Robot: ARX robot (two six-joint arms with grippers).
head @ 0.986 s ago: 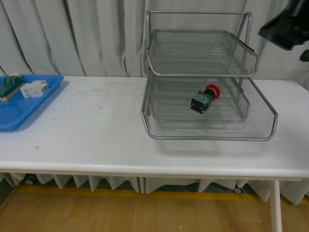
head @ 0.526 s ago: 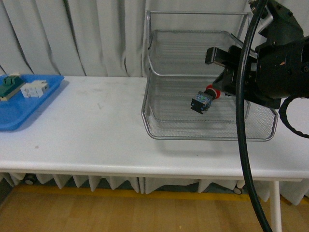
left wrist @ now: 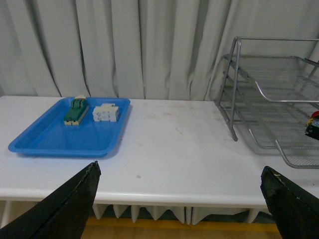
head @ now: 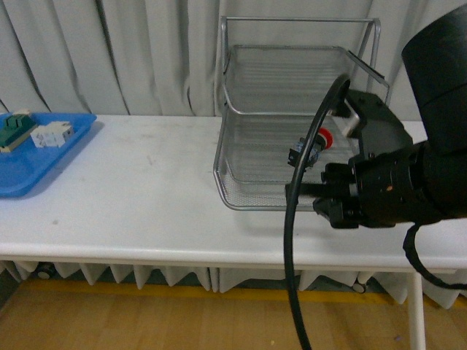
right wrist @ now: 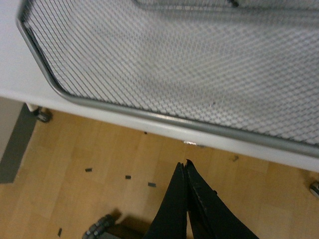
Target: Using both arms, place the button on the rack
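The button [head: 312,148], red cap and dark body, lies in the lower tier of the silver wire rack [head: 292,80], partly hidden by my right arm's cable. It also shows at the edge of the left wrist view [left wrist: 313,124], inside the rack [left wrist: 259,89]. My right arm [head: 387,186] fills the front right, before the rack's front rim. My right gripper [right wrist: 185,164] is shut and empty, its tips over the table top, near the rack's mesh [right wrist: 199,74]. My left gripper [left wrist: 179,167] is open and empty, back from the table's front edge.
A blue tray [head: 36,160] sits at the table's left with a green-and-cream switch [head: 14,130] and a white component [head: 51,134]; it also shows in the left wrist view [left wrist: 50,142]. Grey curtains hang behind the white table [head: 146,197].
My right arm has come down from the upper right to the rack's front right and now covers part of the button. The button and rack have not moved.
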